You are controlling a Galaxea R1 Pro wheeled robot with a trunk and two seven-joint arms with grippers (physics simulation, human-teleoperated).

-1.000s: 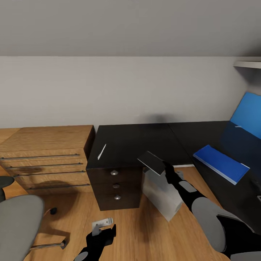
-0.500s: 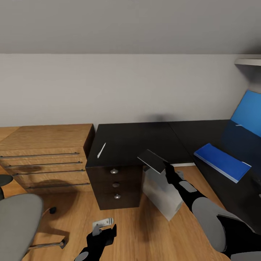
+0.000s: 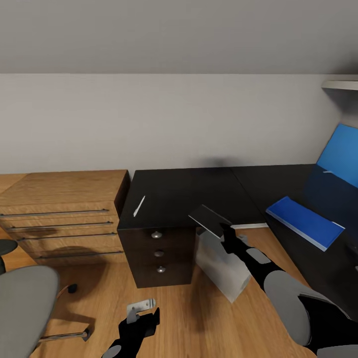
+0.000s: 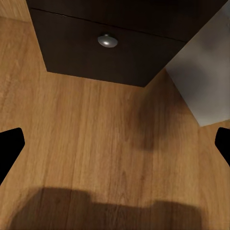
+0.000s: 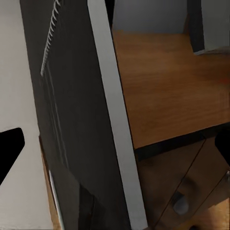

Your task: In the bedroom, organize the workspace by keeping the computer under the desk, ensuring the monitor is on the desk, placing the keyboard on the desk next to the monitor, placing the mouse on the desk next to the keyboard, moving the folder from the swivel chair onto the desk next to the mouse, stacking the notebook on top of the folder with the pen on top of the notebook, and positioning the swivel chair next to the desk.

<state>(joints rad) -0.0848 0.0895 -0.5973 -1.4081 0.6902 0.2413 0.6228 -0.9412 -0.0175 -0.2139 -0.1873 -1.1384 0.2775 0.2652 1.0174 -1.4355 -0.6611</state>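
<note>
My right gripper [image 3: 222, 229] is open around the notebook [image 3: 209, 221], a dark grey spiral-bound one, which rests at the front edge of the black desk [image 3: 189, 194], above the silver computer [image 3: 219, 263] that stands on the wooden floor [image 3: 189, 318] under that edge. In the right wrist view the notebook [image 5: 76, 124] sits between the fingers with its wire spine showing. My left gripper [image 3: 144, 318] hangs low over the floor with its fingers spread apart and nothing between them; its camera looks at floorboards and the bottom desk drawer's knob [image 4: 108, 41]. A white pen [image 3: 139, 206] lies near the desk's left edge. The blue folder [image 3: 304, 223] lies flat on the right wing of the desk, with the monitor [image 3: 339, 155] lit blue behind it. The grey swivel chair [image 3: 22, 308] stands well apart from the desk, in front of the wooden dresser [image 3: 62, 216]
</note>
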